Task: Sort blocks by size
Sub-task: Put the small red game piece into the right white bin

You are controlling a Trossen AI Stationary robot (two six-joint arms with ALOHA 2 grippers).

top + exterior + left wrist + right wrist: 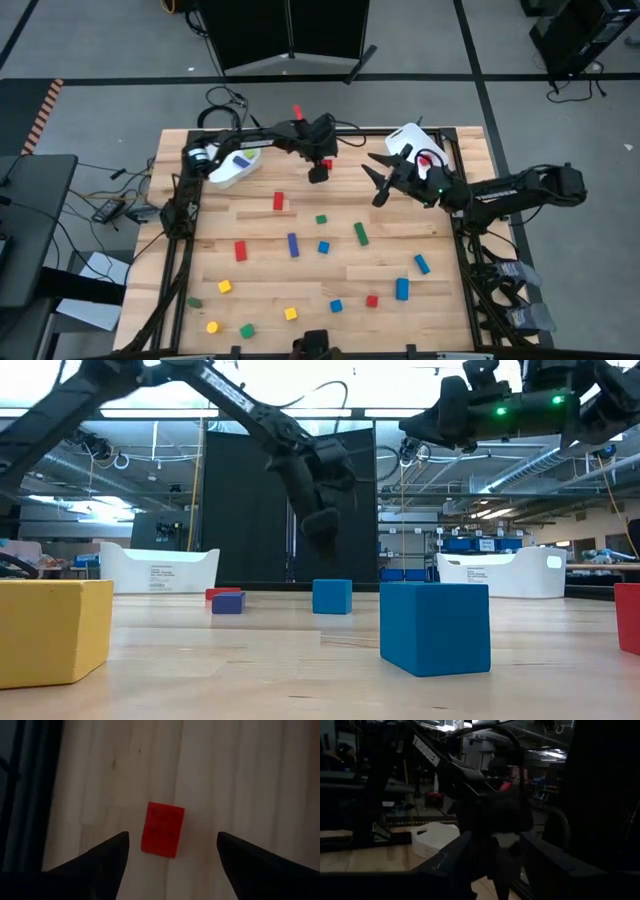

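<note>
From above, the left gripper (319, 172) hung over the far middle of the wooden table (260, 260), beside a red block (327, 163), while the right gripper (381, 180) hovered near the right white bin (410, 138), its fingers spread apart. The left white bin (236, 165) lay at the far left. The other blocks (322, 247) lay scattered across the nearer boards.

At table height, a blue cube (435, 627) and a yellow cube (52, 630) stood closest, both grippers raised above the surface.

Through the left wrist camera, the red block (162, 829) lay flat on the wood between the wide-open fingers (107, 851), untouched.

The right wrist camera showed the left arm (490, 815) ahead, with dark fingers (447, 860) parted.
</note>
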